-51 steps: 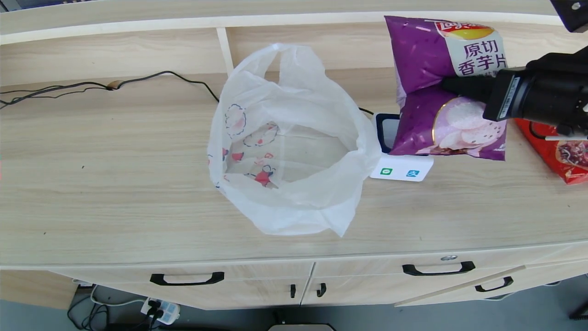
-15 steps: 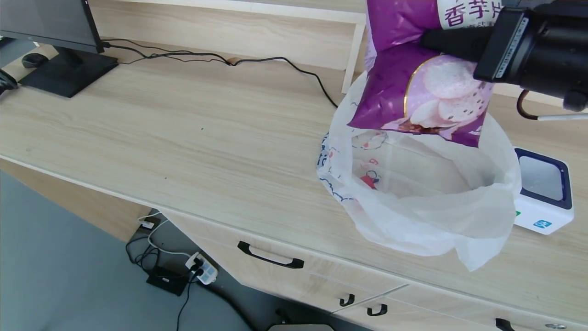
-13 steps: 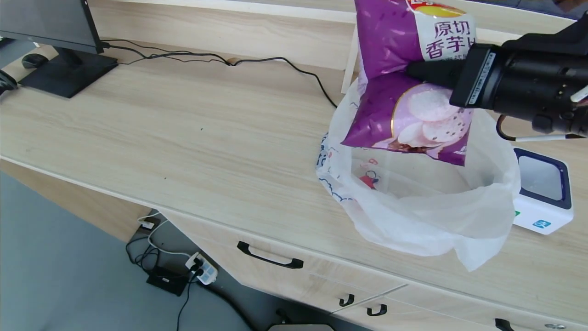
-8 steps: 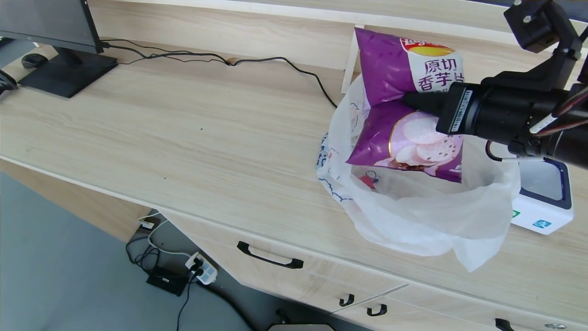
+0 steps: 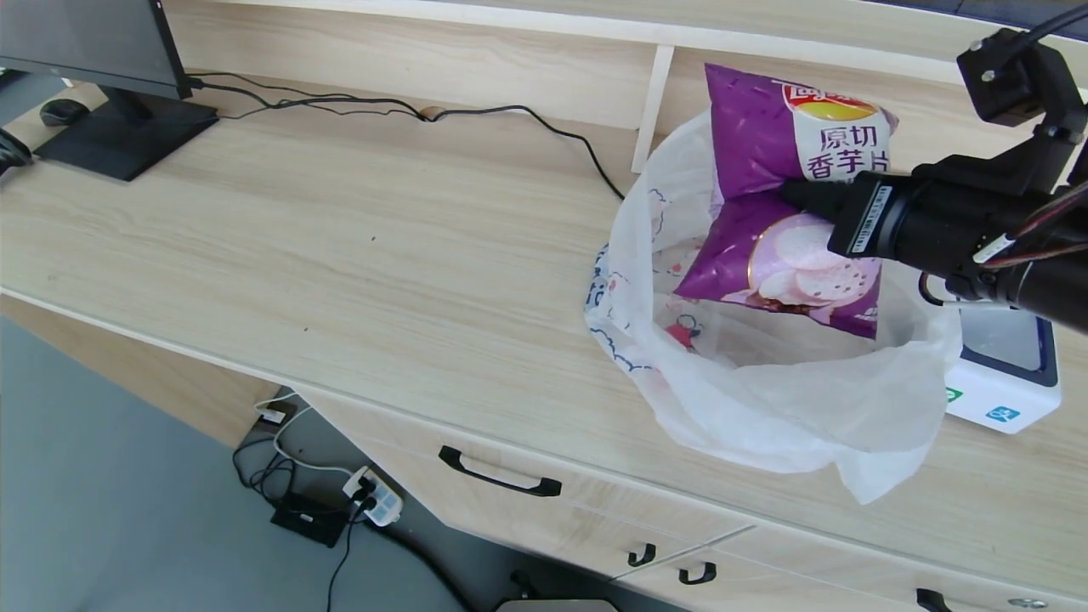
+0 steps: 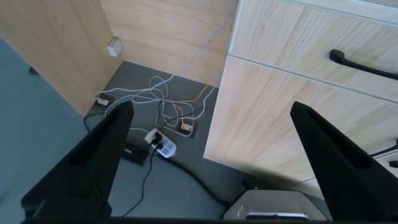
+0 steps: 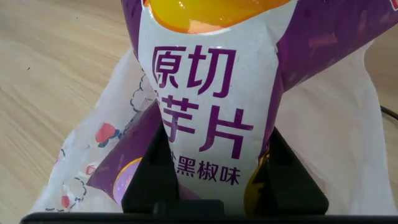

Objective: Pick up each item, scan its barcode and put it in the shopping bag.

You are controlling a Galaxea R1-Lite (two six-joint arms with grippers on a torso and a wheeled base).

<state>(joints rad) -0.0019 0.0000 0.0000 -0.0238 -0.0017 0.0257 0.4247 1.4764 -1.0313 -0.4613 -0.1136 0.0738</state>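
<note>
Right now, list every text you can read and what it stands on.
"原切": purple chip bag, held in the right claw.
"香芋片": same bag, the line below.
"黑椒味": same bag, smaller print beneath.
Logo at the bag's top: cut off or too small to read.
White label behind the claw: too small to read.
Scanner: two small icons, no readable words.

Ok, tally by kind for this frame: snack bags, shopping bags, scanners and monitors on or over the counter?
purple chip bag: 1
white shopping bag: 1
scanner: 1
monitor: 1
Total: 4
</note>
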